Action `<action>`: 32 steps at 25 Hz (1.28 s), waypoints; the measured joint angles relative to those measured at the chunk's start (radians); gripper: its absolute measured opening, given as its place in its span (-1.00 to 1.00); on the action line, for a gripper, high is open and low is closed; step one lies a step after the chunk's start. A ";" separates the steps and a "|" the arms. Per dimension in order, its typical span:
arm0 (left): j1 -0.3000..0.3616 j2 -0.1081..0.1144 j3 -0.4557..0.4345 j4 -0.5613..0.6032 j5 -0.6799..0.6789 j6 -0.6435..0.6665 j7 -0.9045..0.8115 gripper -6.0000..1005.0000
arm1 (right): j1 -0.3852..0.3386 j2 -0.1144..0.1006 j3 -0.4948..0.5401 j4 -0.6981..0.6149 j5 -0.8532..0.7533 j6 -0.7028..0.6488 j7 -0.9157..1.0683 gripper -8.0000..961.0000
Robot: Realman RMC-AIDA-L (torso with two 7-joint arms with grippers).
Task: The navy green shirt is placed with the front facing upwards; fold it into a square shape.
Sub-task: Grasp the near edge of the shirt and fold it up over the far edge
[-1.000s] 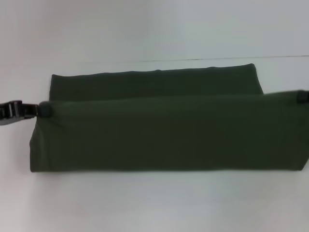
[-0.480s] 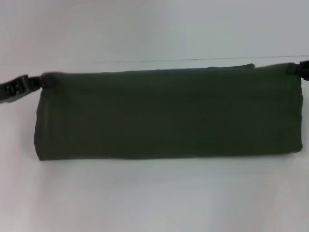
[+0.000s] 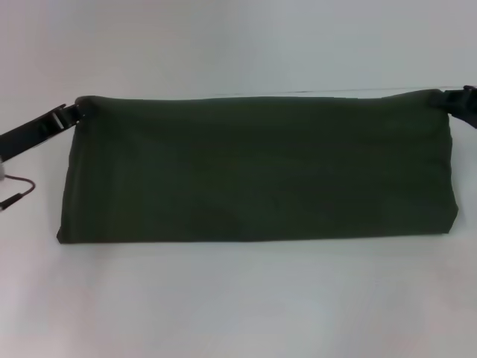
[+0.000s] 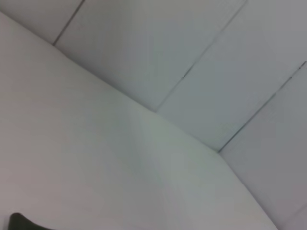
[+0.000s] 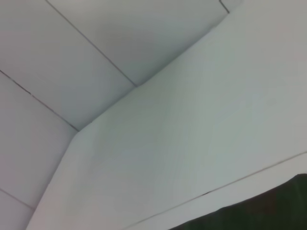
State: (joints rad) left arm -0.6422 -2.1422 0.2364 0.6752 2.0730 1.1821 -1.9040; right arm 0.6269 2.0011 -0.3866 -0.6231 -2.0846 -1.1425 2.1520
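The navy green shirt lies as a long dark olive band across the white table, folded over itself with plain fabric facing up. My left gripper is shut on its far left corner. At the far right corner my right gripper is shut on the cloth. The upper layer stretches between the two grippers and hides the layer beneath. A dark sliver of shirt shows in the left wrist view, and a dark edge of shirt in the right wrist view.
The white table extends in front of the shirt. A thin seam runs just behind the fold, with more white table beyond. A thin cable hangs under the left arm.
Both grippers have carried the near edge of the shirt away from me, over the far half, until it covers that layer completely.
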 joint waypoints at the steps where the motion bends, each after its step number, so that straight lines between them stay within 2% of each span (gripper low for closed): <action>1: -0.006 -0.001 0.001 -0.019 -0.013 -0.022 0.017 -0.94 | 0.001 0.007 0.001 0.006 0.009 0.016 -0.019 -0.90; 8: -0.045 -0.015 0.001 -0.061 -0.053 -0.129 0.092 -0.94 | 0.009 0.043 0.001 0.024 0.071 0.115 -0.102 -0.90; 19: -0.077 -0.019 0.003 -0.161 -0.223 -0.260 0.269 -0.92 | 0.032 0.059 0.000 0.119 0.249 0.228 -0.277 -0.90; 22: -0.083 -0.020 0.003 -0.197 -0.282 -0.288 0.339 -0.92 | 0.060 0.075 0.000 0.131 0.264 0.283 -0.306 -0.90; 32: -0.094 -0.022 -0.002 -0.297 -0.410 -0.372 0.533 -0.90 | 0.093 0.085 0.000 0.215 0.325 0.381 -0.415 -0.90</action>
State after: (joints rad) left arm -0.7366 -2.1638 0.2349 0.3787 1.6630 0.8098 -1.3709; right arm 0.7196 2.0860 -0.3865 -0.4081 -1.7593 -0.7614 1.7371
